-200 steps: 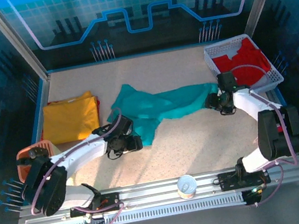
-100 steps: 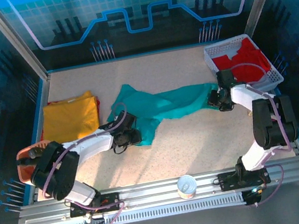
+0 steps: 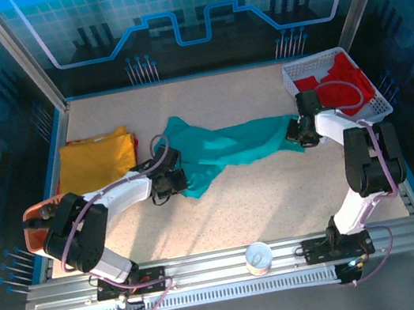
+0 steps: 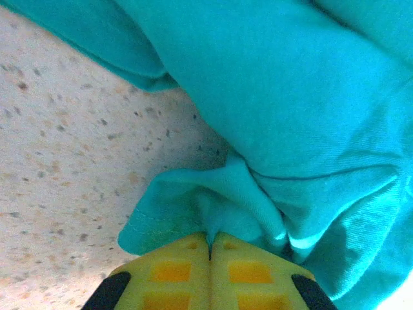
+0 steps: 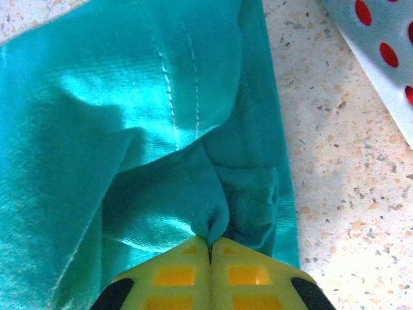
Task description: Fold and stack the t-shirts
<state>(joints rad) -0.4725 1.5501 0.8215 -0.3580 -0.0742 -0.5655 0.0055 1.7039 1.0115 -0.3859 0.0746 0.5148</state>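
A teal-green t-shirt (image 3: 221,146) lies crumpled across the middle of the table. My left gripper (image 3: 178,181) is shut on a pinch of its near left edge (image 4: 222,213), the yellow fingertips (image 4: 174,265) pressed together. At the shirt's right end my right gripper (image 3: 296,133) is shut on a fold of the cloth (image 5: 216,223) beside a stitched hem. A mustard-yellow t-shirt (image 3: 98,163) lies folded at the left with red cloth showing at its right edge. A red t-shirt (image 3: 339,87) lies in the white basket (image 3: 297,72) at the right.
The basket's white wall (image 5: 381,71) stands close to the right of my right gripper. An orange container (image 3: 40,210) sits at the left table edge. A white cup (image 3: 258,257) stands on the front rail. Bare speckled tabletop (image 3: 262,193) lies in front of the teal shirt.
Both grippers stayed over the teal shirt's ends and shut on the cloth. The left one shifted a little left at the shirt's near edge, which has bunched up slightly.
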